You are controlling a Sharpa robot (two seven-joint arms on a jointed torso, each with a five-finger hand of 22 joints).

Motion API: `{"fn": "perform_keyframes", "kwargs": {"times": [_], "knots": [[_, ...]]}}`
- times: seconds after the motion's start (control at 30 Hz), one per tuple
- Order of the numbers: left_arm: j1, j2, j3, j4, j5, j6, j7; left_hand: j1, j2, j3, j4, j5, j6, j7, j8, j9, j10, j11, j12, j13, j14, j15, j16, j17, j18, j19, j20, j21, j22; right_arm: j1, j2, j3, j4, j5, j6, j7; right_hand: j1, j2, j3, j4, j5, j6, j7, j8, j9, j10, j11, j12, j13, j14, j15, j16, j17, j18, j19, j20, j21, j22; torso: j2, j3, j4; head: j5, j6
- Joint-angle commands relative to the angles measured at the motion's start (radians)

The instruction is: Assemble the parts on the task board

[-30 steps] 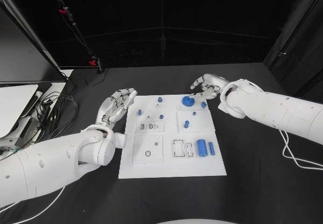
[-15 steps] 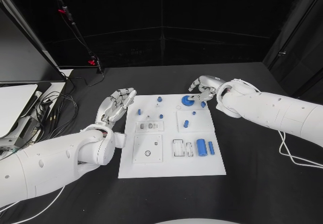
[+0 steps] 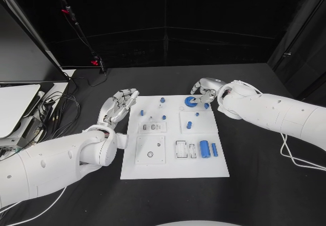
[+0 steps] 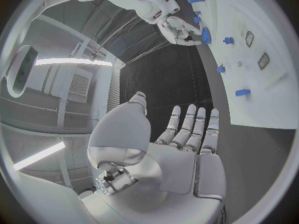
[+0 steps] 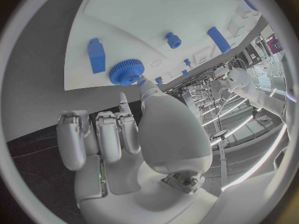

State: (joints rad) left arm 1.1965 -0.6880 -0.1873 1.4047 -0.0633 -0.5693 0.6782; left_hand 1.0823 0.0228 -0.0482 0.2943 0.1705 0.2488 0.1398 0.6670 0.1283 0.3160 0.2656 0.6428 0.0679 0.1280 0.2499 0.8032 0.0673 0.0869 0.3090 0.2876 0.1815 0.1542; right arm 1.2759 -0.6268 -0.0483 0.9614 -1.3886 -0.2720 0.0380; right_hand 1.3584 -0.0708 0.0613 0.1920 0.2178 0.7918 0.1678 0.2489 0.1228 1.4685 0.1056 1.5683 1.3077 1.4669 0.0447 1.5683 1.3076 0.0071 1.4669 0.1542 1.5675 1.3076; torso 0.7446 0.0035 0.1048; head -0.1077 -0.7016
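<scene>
The white task board lies in the middle of the table. A blue gear lies flat near its far edge, with a blue block beside it. My right hand is at the gear, thumb and one fingertip at the gear's rim, the other fingers curled. A blue cylinder and a blue bar lie on the board's near right. Small blue pegs stand further left. My left hand is flat and empty beside the board's left edge, fingers straight.
Cables and a grey device crowd the table's left edge. A stand with red knobs is at the back left. A white cable trails under my right arm. The board has several empty slots.
My right hand has moved left and down to the blue gear, its fingertips now at the rim. The gear and my left hand have not moved.
</scene>
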Motion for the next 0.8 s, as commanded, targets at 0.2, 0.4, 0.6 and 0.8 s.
{"fn": "perform_keyframes", "kwargs": {"times": [0.2,0.4,0.6,0.8], "knots": [[0.001,-0.001,0.001,0.002,-0.007,0.007,0.275,0.0,0.009,-0.002,-0.002,0.004,0.0,0.158,0.003,-0.002,-0.003,0.0,0.004,-0.001,0.001,0.009,0.006,-0.001,0.012,-0.004,0.0,0.004,0.001,0.002,0.004,0.001,0.0,-0.033,0.028,-0.011,0.01,-0.003,0.006,0.0,-0.003,0.009,0.0,0.006,0.001,0.102,0.0,0.003,0.263,0.104,-0.003,0.002,0.263,-0.007,0.104,0.001,0.003,0.263,0.0,0.0002,-0.0014,0.003,-0.004],[0.001,0.0,0.001,0.001,-0.007,0.008,0.273,0.001,0.009,-0.003,-0.002,0.005,0.0,0.158,0.003,-0.002,-0.003,0.0,0.005,-0.001,0.001,0.009,0.006,-0.001,0.012,-0.005,0.0,0.004,0.001,0.001,0.007,0.001,-0.002,-0.035,0.038,-0.016,0.01,-0.003,0.006,0.0,-0.003,0.01,0.0,0.006,0.001,0.102,-0.001,0.003,0.263,0.104,-0.003,0.002,0.263,-0.007,0.104,0.0,0.003,0.263,0.0,0.0004,-0.0003,0.002,-0.005],[0.001,-0.001,0.001,0.001,-0.007,0.006,0.267,0.001,0.01,-0.003,-0.002,0.005,0.0,0.158,0.003,-0.002,-0.003,0.0,0.005,-0.001,0.001,0.009,0.006,-0.001,0.012,-0.005,0.0,0.004,0.001,0.001,0.008,0.001,-0.002,-0.035,0.045,-0.018,0.01,-0.002,0.01,0.0,-0.005,0.008,-0.005,0.002,-0.001,0.102,-0.004,0.003,0.263,0.104,-0.005,0.002,0.263,-0.007,0.104,-0.001,0.003,0.263,-0.001,0.0003,0.0001,0.001,-0.007],[0.002,-0.002,0.001,0.0,-0.007,0.006,0.265,0.001,0.01,-0.003,-0.002,0.005,0.0,0.158,0.003,-0.002,-0.003,0.0,0.005,-0.001,0.001,0.009,0.006,-0.001,0.012,-0.005,0.0,0.004,0.001,0.0,0.01,0.001,0.0,-0.032,0.051,-0.023,0.013,0.003,0.018,-0.003,-0.008,0.005,-0.011,-0.005,-0.005,0.102,-0.009,0.003,0.263,0.104,-0.009,0.002,0.263,-0.007,0.104,-0.005,0.003,0.263,-0.001,0.0005,0.0,0.004,-0.008]]}}
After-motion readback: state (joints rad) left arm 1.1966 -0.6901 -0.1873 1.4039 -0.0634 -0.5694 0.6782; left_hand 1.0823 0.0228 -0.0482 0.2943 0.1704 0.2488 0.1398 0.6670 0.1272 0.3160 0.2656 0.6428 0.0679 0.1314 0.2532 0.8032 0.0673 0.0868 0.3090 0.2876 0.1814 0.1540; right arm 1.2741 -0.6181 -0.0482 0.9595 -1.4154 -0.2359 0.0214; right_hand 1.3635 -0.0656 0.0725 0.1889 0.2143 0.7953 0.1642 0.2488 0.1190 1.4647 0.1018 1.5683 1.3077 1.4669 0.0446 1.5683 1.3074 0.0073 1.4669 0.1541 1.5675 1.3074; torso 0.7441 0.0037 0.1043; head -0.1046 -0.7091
